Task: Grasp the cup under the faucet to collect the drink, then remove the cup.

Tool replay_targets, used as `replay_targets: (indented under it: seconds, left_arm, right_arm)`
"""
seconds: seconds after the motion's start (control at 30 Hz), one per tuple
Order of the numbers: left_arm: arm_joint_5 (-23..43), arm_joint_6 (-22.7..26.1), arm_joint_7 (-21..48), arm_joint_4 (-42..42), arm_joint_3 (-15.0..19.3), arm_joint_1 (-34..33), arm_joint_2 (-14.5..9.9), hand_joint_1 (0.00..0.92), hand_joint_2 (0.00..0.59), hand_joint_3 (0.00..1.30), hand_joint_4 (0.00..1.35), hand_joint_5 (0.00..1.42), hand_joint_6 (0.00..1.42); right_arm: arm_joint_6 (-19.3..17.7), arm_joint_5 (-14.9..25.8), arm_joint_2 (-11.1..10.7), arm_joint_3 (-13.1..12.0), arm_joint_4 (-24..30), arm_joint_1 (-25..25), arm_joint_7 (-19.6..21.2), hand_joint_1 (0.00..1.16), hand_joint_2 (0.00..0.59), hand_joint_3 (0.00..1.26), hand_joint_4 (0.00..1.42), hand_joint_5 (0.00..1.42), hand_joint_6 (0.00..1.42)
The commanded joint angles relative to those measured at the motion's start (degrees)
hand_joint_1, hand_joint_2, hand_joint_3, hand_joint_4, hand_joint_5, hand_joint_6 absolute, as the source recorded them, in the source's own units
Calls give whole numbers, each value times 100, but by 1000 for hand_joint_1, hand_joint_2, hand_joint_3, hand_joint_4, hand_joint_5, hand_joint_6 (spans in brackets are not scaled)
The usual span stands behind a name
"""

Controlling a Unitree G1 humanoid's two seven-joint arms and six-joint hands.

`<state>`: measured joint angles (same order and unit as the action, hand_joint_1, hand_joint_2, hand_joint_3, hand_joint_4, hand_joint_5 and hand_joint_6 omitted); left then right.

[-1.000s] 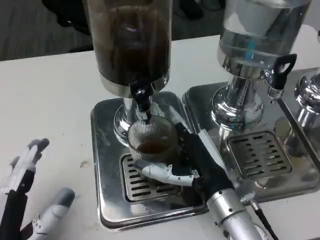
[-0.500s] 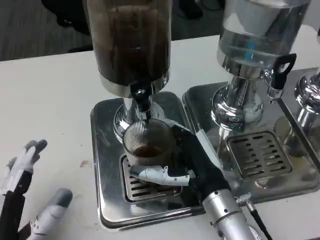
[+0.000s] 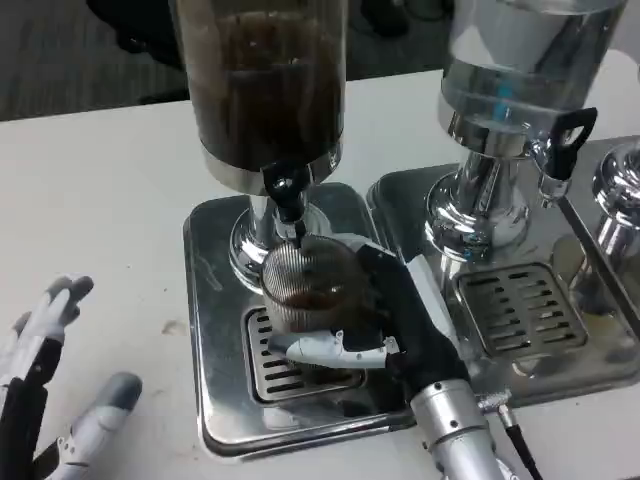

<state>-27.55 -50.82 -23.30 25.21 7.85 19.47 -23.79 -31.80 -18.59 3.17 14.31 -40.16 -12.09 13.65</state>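
Counting from the head view, I logged two full drink dispensers on the white table [image 3: 90,180] and the edge of a third. One dispenser held dark liquid in its dark tank [image 3: 262,85], standing on a steel drip tray [image 3: 215,330] with a slotted grate [image 3: 262,360]. The second had a clear tank [image 3: 520,50] on its own steel tray [image 3: 520,320], with a black-handled tap [image 3: 560,140]. The third showed just a chrome base [image 3: 615,190] at the picture's right edge, cut off. I saw one cup [image 3: 305,285], a ribbed clear tumbler, sitting directly under the dark dispenser's faucet [image 3: 288,200], over the grate, with a little brown drink in its bottom. I noted two hands. The right hand [image 3: 375,320] was wrapped around the cup, a white finger [image 3: 335,350] curling across its near side and the black palm against its right side; I took that as a firm hold. The left hand [image 3: 45,390] hung low at the picture's left above the table, fingers spread apart and holding nothing; its lower part ran off the frame. Both tank tops were cut off by the upper edge. I could not tell whether liquid was flowing from the faucet, nor whether the cup's base touched the grate, since the fingers hid it.
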Motion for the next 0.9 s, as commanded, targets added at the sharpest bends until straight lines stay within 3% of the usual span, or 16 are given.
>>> replay_targets:
  seconds: [0.03,0.33,0.9]
  left_arm:
    - [43,50,57,-22,-61,-30,-2,0,184,115,0,137,0]
    - [37,29,50,41,-132,-90,7,0,184,115,0,137,0]
    - [57,-3,-4,209,-236,-246,9,0,181,115,0,138,0]
  right_arm:
    - [-92,23,78,-33,91,73,126,1128,107,704,769,806,1036]
    - [-84,-7,38,-46,295,175,261,1135,72,825,872,897,1141]
    - [-113,-151,-101,-99,919,447,386,1120,78,861,905,923,1194]
